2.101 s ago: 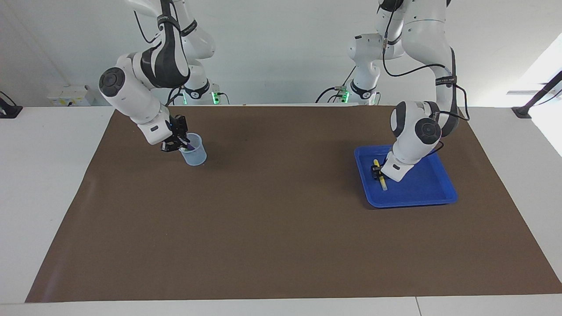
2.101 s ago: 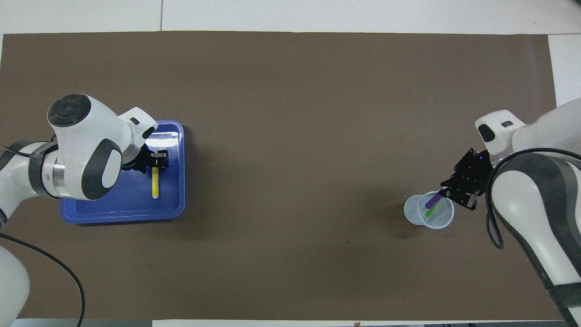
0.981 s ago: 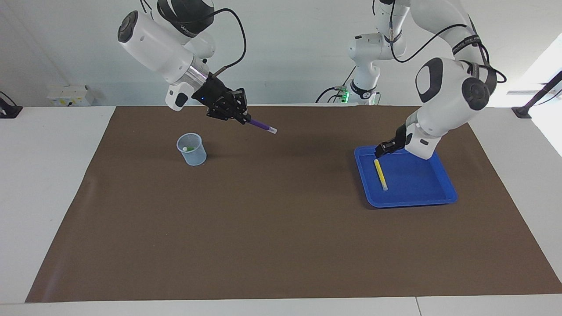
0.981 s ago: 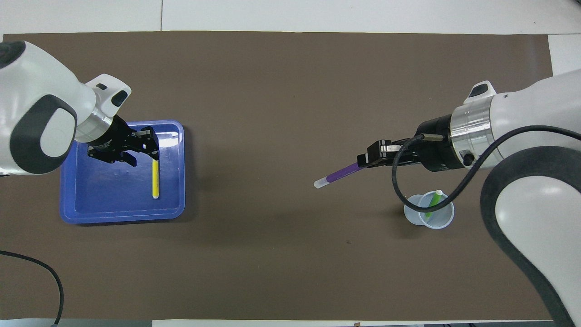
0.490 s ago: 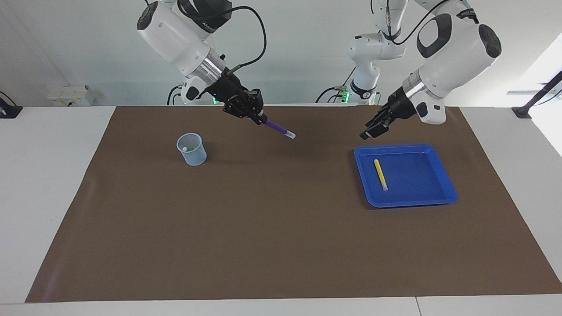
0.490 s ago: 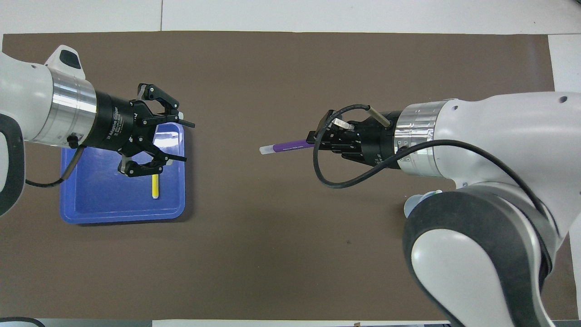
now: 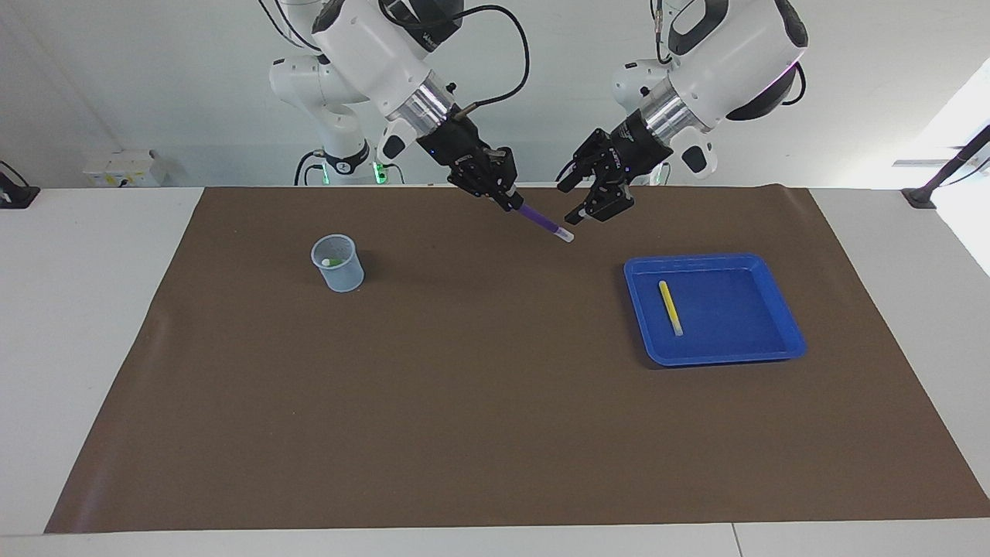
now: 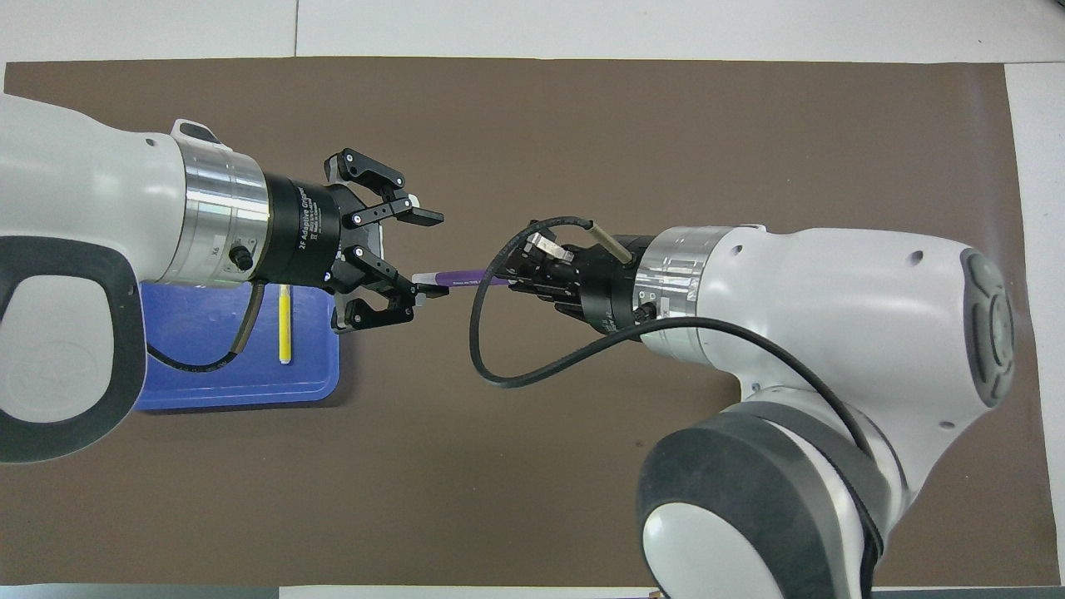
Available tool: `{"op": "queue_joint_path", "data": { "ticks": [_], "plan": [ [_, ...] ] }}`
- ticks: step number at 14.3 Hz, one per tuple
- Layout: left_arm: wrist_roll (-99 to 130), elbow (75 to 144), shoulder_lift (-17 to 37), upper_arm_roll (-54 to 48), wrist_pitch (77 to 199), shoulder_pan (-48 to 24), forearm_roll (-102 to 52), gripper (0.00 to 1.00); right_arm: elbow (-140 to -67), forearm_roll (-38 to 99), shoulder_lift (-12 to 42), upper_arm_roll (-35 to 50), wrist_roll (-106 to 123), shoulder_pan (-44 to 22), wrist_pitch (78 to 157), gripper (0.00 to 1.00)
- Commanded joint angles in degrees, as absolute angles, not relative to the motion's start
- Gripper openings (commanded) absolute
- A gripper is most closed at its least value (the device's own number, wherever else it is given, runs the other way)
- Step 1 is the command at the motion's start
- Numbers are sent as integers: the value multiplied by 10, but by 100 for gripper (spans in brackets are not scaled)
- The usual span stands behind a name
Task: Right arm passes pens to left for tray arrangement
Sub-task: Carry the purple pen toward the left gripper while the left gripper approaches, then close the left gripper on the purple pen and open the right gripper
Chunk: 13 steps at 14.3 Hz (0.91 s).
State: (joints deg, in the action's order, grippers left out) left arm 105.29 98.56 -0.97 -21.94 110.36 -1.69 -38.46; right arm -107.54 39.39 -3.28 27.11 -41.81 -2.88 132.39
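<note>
1. Right tool [image 7: 506, 203] is up in the air over the brown mat [image 7: 495, 402], clamped tight on the purple pen [image 7: 541, 222]. It grips the dark end, and the pale tip sticks out away from it, pointing down toward the left tool.
2. Left tool [image 7: 585, 203] is also raised over the mat, facing the right tool, with its fingers [image 8: 423, 217] spread apart.
3. From overhead, the purple pen's pale tip sits in the gap between the left tool's two fingers. Can't honestly tell whether a finger touches it yet; from the facing camera the tip looks just beside the lower finger, not pinched.
4. The blue tray [image 7: 762, 344] sits on the mat toward the left arm's end of the desk, below and off to the side of the left tool, well apart from it.
5. The yellow pen [image 7: 670, 307] lies flat inside the tray, at the side of it closest to the two tools.
6. The clear cup [image 7: 338, 264] stands on the mat toward the right arm's end, well away from the right tool, with the green pen [image 7: 331, 261] inside; only a bit of it shows.
</note>
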Motion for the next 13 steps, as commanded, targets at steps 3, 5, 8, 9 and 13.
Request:
{"op": "queue_joint_path", "data": {
  "ticks": [3, 5, 8, 9, 13],
  "plan": [
    [1030, 1058, -54, -217, 1138, -36, -403, 100, -1096, 407, -41, 273, -417, -28, 1345, 7],
    [1013, 1068, -61, -216, 1132, -40, -403, 100, -1100, 407, -45, 273, -415, -28, 1345, 7],
    [1014, 1119, -84, -216, 1191, -59, -406, 99, -1102, 407, -46, 273, -414, -27, 1348, 7],
    [1018, 1135, -88, -216, 1228, -65, -413, 99, -1102, 407, -46, 273, -414, -28, 1349, 7],
    [1018, 1141, -82, -216, 1266, -68, -427, 97, -1103, 407, -46, 273, -413, -27, 1349, 7]
  ]
}}
